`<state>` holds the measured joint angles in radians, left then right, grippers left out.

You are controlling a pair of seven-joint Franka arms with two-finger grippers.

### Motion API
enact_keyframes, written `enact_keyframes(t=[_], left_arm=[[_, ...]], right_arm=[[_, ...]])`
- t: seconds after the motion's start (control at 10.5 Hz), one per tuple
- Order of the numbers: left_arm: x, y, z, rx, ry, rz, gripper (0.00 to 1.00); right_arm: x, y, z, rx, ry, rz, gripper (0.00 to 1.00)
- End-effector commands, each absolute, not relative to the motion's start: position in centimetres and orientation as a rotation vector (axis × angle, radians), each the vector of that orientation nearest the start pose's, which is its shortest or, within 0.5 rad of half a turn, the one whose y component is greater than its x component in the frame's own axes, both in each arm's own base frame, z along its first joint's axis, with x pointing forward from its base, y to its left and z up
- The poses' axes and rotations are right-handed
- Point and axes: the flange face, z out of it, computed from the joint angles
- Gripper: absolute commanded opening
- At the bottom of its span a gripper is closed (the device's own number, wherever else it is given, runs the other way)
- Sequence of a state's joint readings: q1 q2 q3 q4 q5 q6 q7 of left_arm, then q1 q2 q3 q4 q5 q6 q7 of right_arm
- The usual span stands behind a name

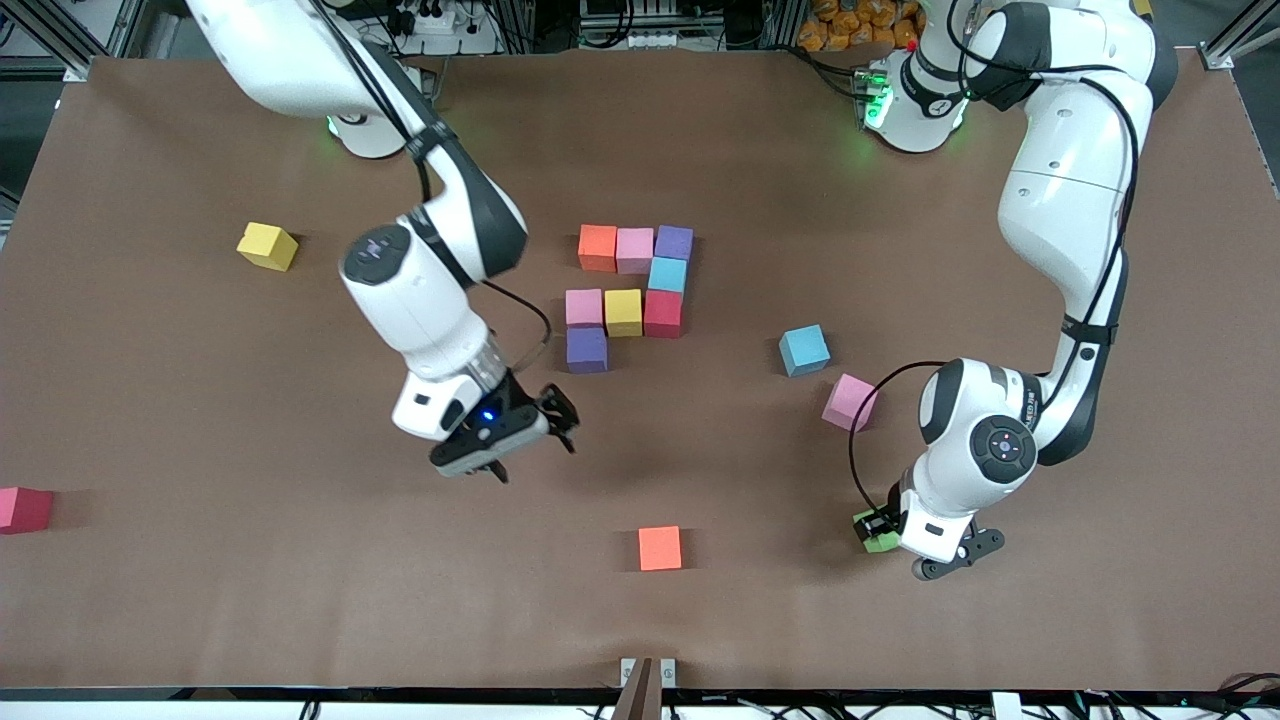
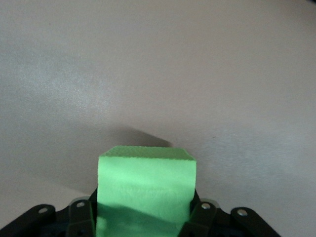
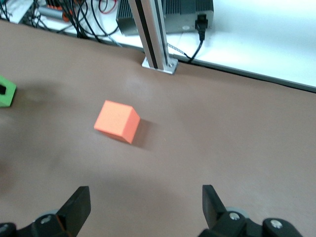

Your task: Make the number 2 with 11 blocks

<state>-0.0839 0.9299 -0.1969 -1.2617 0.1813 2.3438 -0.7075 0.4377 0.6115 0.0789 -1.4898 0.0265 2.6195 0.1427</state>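
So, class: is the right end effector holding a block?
No: the right end effector hangs with its jaws wide apart and nothing between them, over bare table short of the orange block.

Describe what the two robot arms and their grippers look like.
Both arms are glossy white with dark grey joint bands and black cables clipped alongside. The right gripper is black under a white wrist showing a blue light; the left gripper has the same white housing. Green lights glow at both bases.
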Motion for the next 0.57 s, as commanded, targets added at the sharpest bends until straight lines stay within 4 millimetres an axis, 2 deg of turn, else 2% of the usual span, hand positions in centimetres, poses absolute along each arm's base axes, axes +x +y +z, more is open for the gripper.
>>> enact_keyframes(t=[0.0,0.1,0.38,0.48], left_arm=[[74.0,-18.8,25.6,-3.146,-0.719,-0.17,0.0],[73.5,-20.2,26.2,-3.15,-0.729,-0.143,0.0],[72.6,-22.2,27.3,-3.136,-0.792,-0.102,0.0],[72.6,-22.3,27.8,-3.136,-0.814,-0.104,0.0]], right_arm=[[67.6,36.6,36.6,-2.812,-0.407,-0.712,1.0],[68.1,36.8,35.8,-2.808,-0.364,-0.735,1.0],[69.4,37.5,34.2,-2.79,-0.34,-0.831,1.0],[69.5,37.2,34.5,-2.796,-0.341,-0.828,1.0]])
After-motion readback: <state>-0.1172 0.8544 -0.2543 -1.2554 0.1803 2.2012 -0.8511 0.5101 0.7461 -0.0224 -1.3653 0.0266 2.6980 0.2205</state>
